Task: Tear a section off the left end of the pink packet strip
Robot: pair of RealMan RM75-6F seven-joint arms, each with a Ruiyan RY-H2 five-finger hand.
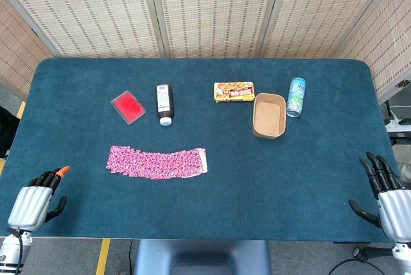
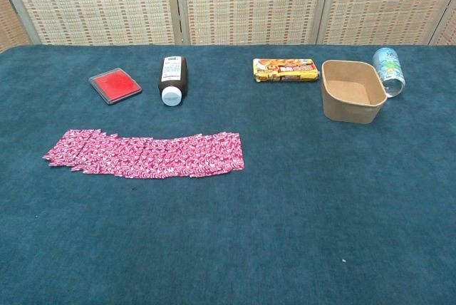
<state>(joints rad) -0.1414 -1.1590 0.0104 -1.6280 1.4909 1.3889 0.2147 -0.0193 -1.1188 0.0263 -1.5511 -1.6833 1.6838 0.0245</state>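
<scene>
**Pink packet strip lay untouched as both hands waited at the surface's near corners**

The pink packet strip (image 1: 157,162) lay flat in a shallow arc across the left-centre of the blue surface (image 1: 270,172), its left end nearer the robot's left side and its right end squared off near the middle. Nothing touched it, and it sat whole, with no section torn away.

The left hand (image 1: 35,201) hovered at the near left corner of the surface, well apart from the strip, its dark fingers slightly curled but separated and holding nothing; one fingertip showed orange. The right hand (image 1: 385,201) stood at the near right corner, fingers spread upward and likewise empty. Neither hand appeared in the chest view.

Behind the strip, a red flat case (image 1: 128,106) rested to the left, and just beside it a dark bottle (image 1: 164,103) lay on its side with its white cap pointing toward the robot. Farther right, a yellow snack packet (image 1: 234,91) lay flat, near a brown cardboard tray (image 1: 269,115) that stood open with nothing visible inside. A blue-green can (image 1: 296,97) lay on its side just beside the tray's far right edge. Woven screens (image 1: 205,5) closed off the background behind the surface.
</scene>
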